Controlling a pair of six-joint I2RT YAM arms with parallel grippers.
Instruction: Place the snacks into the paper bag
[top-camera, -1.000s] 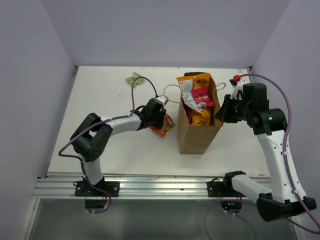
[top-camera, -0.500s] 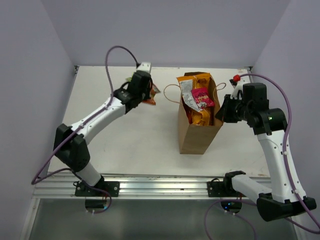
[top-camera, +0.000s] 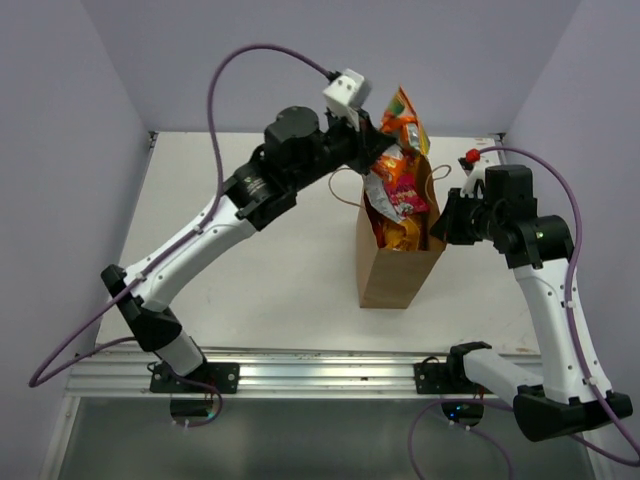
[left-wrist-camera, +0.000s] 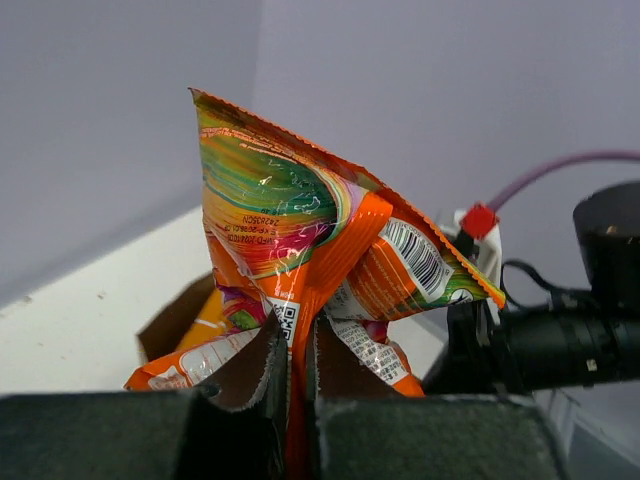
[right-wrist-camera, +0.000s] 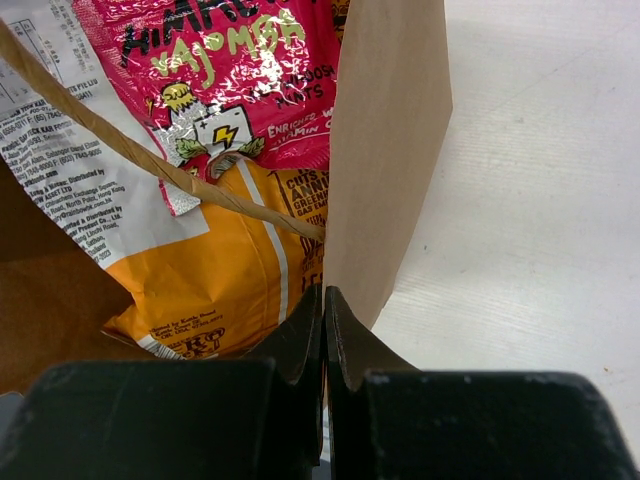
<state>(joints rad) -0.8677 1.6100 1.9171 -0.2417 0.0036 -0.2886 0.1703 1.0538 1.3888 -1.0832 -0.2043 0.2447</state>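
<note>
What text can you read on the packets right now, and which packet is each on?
"VAJOMB", seemingly, cut off at the edge: yellow-green on the magenta packet in the paper bag.
"ENRICHED W", cut off: white, same packet.
Orange bag: print too creased to read.
Small orange packet in the left fingers: barcode, QR code, print too small.

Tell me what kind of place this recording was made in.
Probably a lab robot test cell: a white table boxed in by plain walls, a metal rail at its near edge holding the left arm and right arm, and a paper bag of snacks as props.
</note>
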